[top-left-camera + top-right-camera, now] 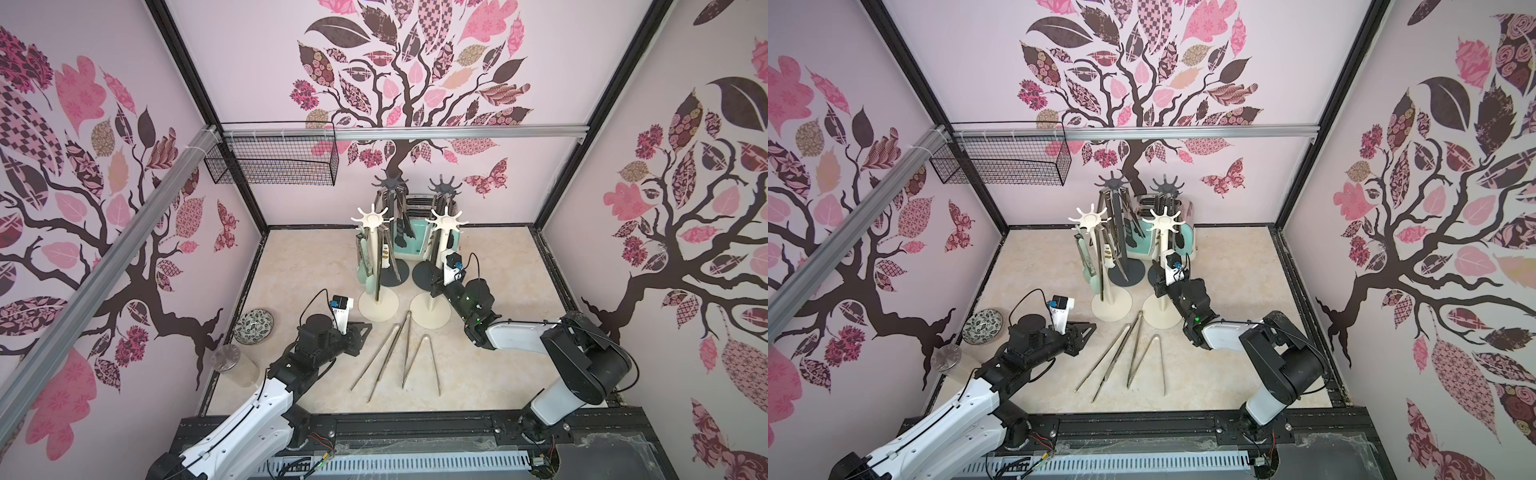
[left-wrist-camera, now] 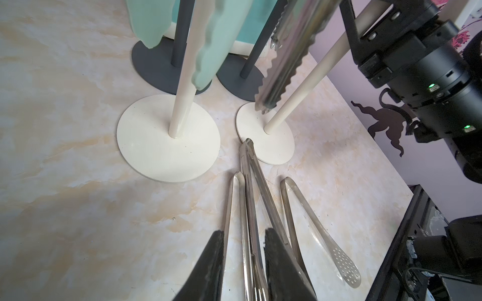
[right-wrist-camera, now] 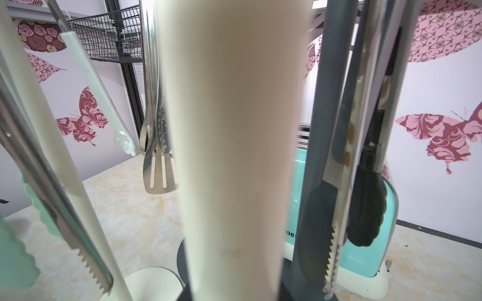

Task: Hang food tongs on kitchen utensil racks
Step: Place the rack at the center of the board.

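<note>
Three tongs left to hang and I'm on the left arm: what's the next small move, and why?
Probably lower the left gripper straight down and close on the steel tongs framed between its open fingers. Three pairs lie unhung on the table, and this pair's hinge end sits by the cream rack's base.

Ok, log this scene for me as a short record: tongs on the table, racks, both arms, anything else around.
tongs on table: three steel tongs, side by side on the marble table
racks: left cream rack and right cream rack in front, two dark grey racks behind; hung tongs on several
left gripper: jaws open, holding nothing, beside the lying tongs
right gripper: at the right cream rack's pole; jaws hidden, grip unclear
other: mint toaster behind racks, patterned bowl, clear jar, wire basket on wall
</note>
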### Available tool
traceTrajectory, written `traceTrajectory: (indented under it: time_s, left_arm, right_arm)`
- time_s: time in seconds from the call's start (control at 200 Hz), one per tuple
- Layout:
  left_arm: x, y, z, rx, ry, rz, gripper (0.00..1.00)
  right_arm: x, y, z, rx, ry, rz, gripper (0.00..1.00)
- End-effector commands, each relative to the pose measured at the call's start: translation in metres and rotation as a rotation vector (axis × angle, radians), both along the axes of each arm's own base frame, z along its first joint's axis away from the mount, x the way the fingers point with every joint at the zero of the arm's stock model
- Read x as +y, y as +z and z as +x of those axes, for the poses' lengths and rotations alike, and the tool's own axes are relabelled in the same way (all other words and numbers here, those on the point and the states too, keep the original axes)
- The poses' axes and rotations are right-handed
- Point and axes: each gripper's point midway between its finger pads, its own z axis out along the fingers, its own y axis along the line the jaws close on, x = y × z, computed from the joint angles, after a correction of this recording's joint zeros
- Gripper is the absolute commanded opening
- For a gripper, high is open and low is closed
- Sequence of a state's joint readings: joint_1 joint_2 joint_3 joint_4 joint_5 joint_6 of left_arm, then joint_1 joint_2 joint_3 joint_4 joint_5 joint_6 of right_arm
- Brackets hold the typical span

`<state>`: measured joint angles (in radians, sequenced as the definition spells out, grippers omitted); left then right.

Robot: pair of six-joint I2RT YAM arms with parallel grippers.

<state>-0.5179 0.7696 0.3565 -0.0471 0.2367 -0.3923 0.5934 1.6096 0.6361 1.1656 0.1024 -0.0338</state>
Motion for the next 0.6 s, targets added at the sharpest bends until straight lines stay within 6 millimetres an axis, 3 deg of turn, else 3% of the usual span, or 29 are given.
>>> traceTrajectory:
  time_s: [0.0, 0.23, 0.375, 0.595]
  left_arm:
    - [0.001, -0.007, -0.002, 0.009, -0.003, 0.014, 0.30]
    - [0.001, -0.009, -0.003, 0.022, -0.006, 0.015, 0.30]
    - [0.003, -0.011, -0.007, 0.041, -0.001, 0.018, 0.30]
    - [0.008, -0.013, -0.013, 0.066, 0.017, 0.019, 0.29]
  right_arm:
    - [0.013, -0.001, 0.000, 0.038, 0.044, 0.071, 0.00]
    - [0.013, -0.009, -0.002, 0.060, 0.045, 0.056, 0.00]
    - [0.010, -0.010, -0.003, 0.079, 0.028, 0.042, 0.26]
    - [0.005, -0.005, -0.008, 0.077, 0.018, 0.031, 0.41]
